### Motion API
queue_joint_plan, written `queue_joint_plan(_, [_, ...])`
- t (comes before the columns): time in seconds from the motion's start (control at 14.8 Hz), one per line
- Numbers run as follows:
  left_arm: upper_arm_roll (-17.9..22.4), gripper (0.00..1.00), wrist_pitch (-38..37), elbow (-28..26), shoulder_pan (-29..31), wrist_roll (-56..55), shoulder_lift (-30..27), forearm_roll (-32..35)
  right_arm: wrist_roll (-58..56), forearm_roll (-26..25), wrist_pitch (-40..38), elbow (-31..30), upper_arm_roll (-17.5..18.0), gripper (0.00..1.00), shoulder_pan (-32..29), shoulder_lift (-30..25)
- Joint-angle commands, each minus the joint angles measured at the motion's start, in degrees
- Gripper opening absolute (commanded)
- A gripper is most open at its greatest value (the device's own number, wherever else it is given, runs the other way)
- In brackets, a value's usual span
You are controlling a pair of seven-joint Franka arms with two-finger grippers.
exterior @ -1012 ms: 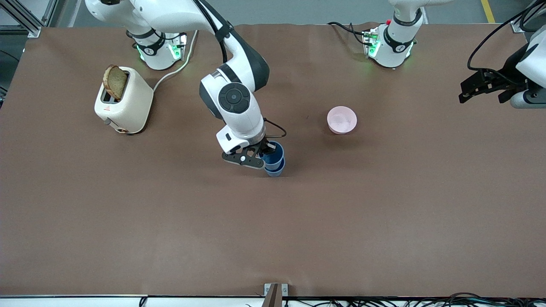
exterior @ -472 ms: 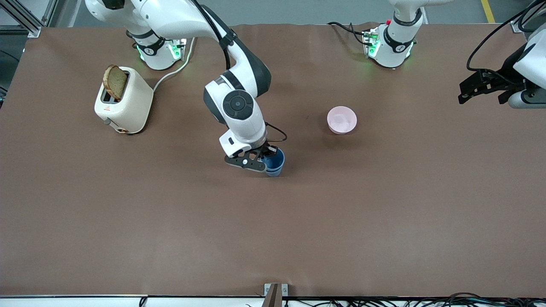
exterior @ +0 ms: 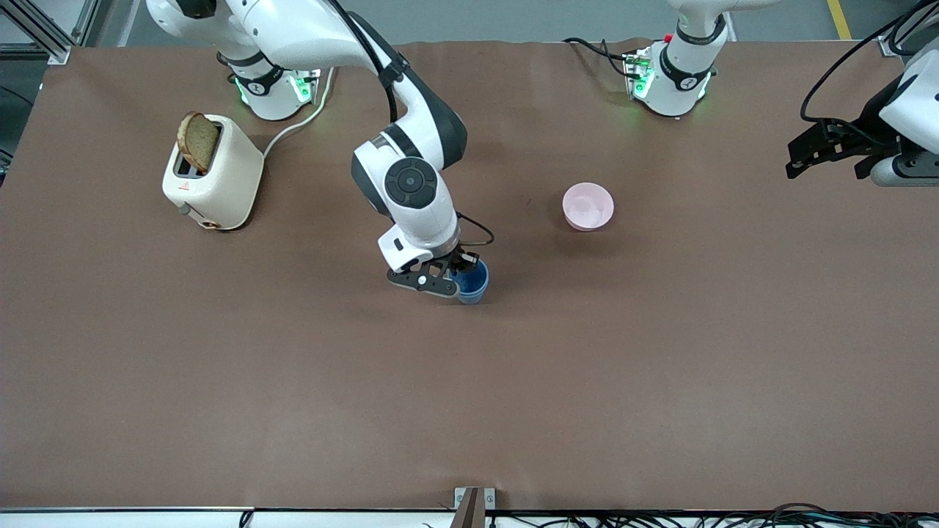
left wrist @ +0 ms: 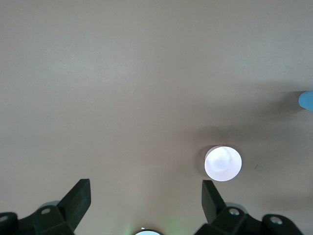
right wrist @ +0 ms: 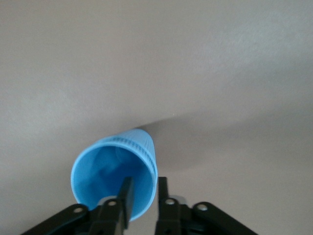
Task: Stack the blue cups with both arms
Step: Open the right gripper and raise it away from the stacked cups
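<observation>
The two blue cups [exterior: 473,284] stand nested, one inside the other, on the brown table near its middle. My right gripper [exterior: 456,276] is opening on the rim of the upper cup, one finger inside and one outside. In the right wrist view the upper cup [right wrist: 115,174] shows with its wall between my right gripper's [right wrist: 145,185] fingers; the lower cup is hidden there. My left gripper [exterior: 803,152] waits open and empty in the air over the left arm's end of the table. In the left wrist view my left gripper [left wrist: 145,190] is open, and a sliver of blue cup [left wrist: 306,100] shows at the edge.
A pale pink bowl [exterior: 587,206] sits on the table toward the left arm's end from the cups; it also shows in the left wrist view [left wrist: 223,163]. A cream toaster [exterior: 213,174] holding a bread slice [exterior: 198,141] stands near the right arm's base.
My right gripper has lowered the upper blue cup down into the lower one, so the stack stands shorter. The left arm has barely shifted.
</observation>
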Motion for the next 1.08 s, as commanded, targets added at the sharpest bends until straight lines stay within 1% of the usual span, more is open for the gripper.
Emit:
queue_joint_plan(0.0, [-0.31, 1.00, 0.11, -0.07, 0.04, 0.57, -0.48, 0.99, 0.60, -0.79, -3.35, -0.72, -0.40, 1.00, -3.23, -6.22])
queue_joint_plan(0.2, [-0.31, 1.00, 0.02, -0.07, 0.04, 0.48, -0.48, 0.99, 0.07, -4.12, -11.16, -0.89, -4.87, 1.00, -4.64, -13.69])
queue_joint_plan(0.27, [-0.31, 1.00, 0.11, -0.07, 0.04, 0.39, -0.48, 0.99, -2.02, -5.61, -14.76, -0.89, -6.63, 1.00, -5.43, -16.33])
queue_joint_plan(0.34, [-0.40, 1.00, 0.11, -0.07, 0.04, 0.39, -0.48, 0.99, -4.47, -6.15, -16.88, -0.89, -7.60, 1.00, -7.18, -18.18])
queue_joint_plan(0.61, [-0.31, 1.00, 0.11, -0.07, 0.13, 0.57, -0.48, 0.99, -12.74, -6.24, -23.65, -0.81, -7.18, 1.00, -18.07, -25.04])
queue_joint_plan(0.81, [-0.31, 1.00, 0.11, 0.01, 0.13, 0.66, -0.48, 0.99, -25.46, -6.07, -30.42, -0.63, -7.00, 1.00, -27.11, -29.35])
queue_joint_plan(0.88, [-0.31, 1.00, 0.11, 0.01, 0.13, 0.66, -0.48, 0.99, -31.16, -6.07, -32.26, -0.63, -5.43, 1.00, -31.24, -30.58])
queue_joint_plan(1.01, [-0.31, 1.00, 0.11, 0.01, 0.13, 0.66, -0.48, 0.99, -37.70, -6.07, -35.52, -0.72, -0.78, 1.00, -39.85, -33.04])
